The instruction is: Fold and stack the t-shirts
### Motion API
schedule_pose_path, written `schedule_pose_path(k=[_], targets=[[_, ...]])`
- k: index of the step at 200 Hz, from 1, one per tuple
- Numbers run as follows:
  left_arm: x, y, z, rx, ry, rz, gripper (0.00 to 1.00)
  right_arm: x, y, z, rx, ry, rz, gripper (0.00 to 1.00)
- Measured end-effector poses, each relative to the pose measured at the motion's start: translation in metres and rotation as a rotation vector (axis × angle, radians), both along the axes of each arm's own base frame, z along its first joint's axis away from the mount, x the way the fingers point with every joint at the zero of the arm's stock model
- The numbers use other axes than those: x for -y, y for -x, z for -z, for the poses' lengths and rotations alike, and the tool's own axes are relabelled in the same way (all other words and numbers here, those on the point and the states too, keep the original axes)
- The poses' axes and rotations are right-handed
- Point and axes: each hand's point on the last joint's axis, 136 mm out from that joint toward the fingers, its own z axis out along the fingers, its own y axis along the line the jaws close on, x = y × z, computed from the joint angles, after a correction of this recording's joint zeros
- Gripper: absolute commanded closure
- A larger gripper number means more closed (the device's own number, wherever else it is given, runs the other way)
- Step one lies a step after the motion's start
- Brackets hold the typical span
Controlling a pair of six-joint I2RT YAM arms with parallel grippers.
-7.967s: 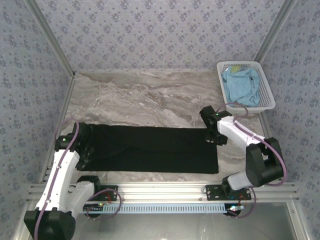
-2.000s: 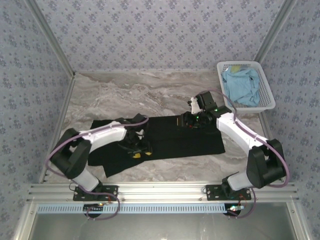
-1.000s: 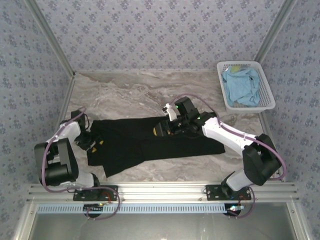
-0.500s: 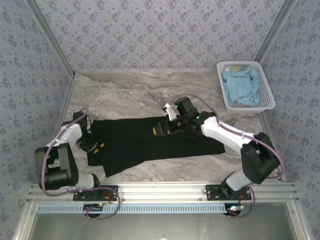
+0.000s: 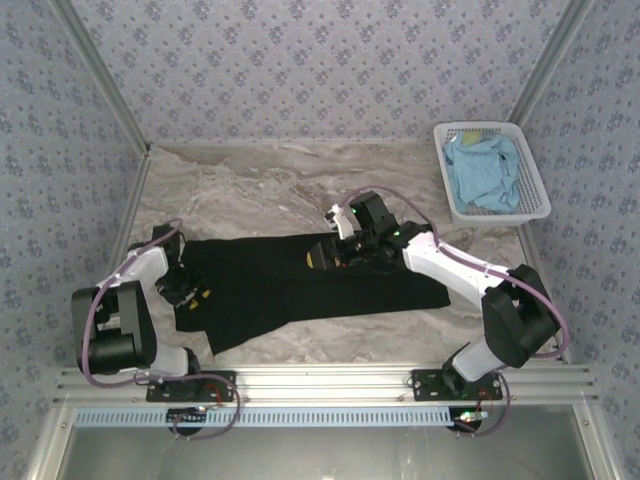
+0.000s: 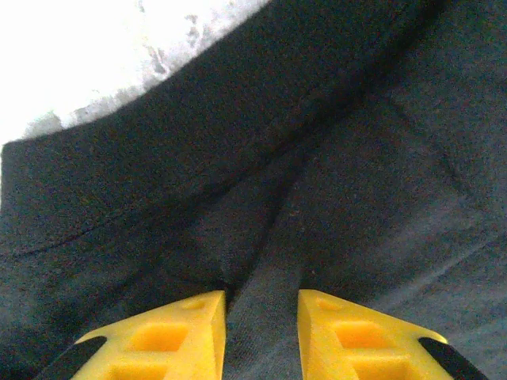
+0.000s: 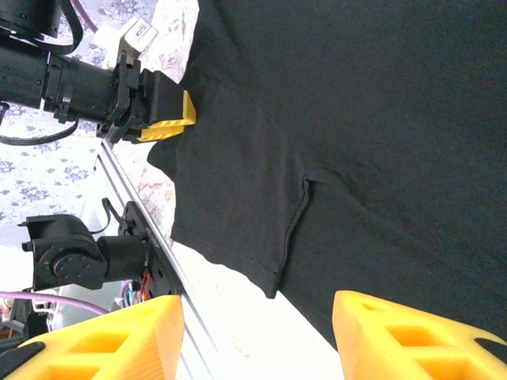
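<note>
- The left arm folds back on itself at the near left of the grey marbled table, elbow out toward the wall, forearm angled down to the left end of the large black fabric t-shirt.
- The left gripper presses its yellow fingertips onto the black t-shirt beside a curved seam. In the left wrist view the left gripper has its jaws drawn close, with a raised crease of cloth between them; they seem to pinch it, though the contact itself sits at the frame's bottom edge.
- The right arm reaches far to the left across the black t-shirt, with the right gripper over its far edge near the middle.
- From the right wrist, the right gripper hangs above the black t-shirt, jaws spread wide with nothing between them; the left gripper shows at the cloth's edge.
- The soft light blue t-shirt lies crumpled in the white plastic lattice basket at the far right corner.
- Against two seconds ago, the left arm has pulled back from mid-shirt to the left end, and the right gripper has moved further left.
- Over the last second the left jaws have narrowed; the right arm is unchanged.
</note>
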Motion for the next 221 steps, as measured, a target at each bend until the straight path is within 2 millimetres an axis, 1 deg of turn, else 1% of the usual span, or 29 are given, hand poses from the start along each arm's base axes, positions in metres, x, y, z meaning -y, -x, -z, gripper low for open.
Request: schedule_pose_path(k=[46, 91, 129, 153, 166, 190, 221], targets=[[0.0, -0.001, -0.003, 0.014, -0.002, -0.002, 0.98, 0.001, -0.001, 0.0, -0.001, 0.0, 0.002, 0.46], [-0.001, -0.001, -0.014, 0.026, -0.02, 0.0, 0.96, 0.001, -0.001, 0.0, -0.001, 0.0, 0.004, 0.46], [-0.001, -0.002, -0.018, 0.03, -0.023, 0.001, 1.0, 0.002, -0.002, 0.002, -0.004, 0.004, 0.007, 0.46], [0.001, -0.003, -0.019, 0.033, -0.023, 0.007, 1.0, 0.002, -0.002, 0.003, -0.007, 0.006, 0.007, 0.46], [0.001, -0.004, -0.021, 0.036, -0.023, 0.008, 0.94, 0.002, -0.002, 0.003, -0.007, 0.005, 0.007, 0.46], [0.001, -0.006, -0.025, 0.037, -0.023, 0.003, 0.89, 0.002, -0.002, 0.003, -0.006, 0.005, 0.007, 0.46], [0.002, -0.006, -0.024, 0.035, -0.018, 0.002, 0.8, 0.002, -0.002, 0.003, -0.007, 0.005, 0.007, 0.46]])
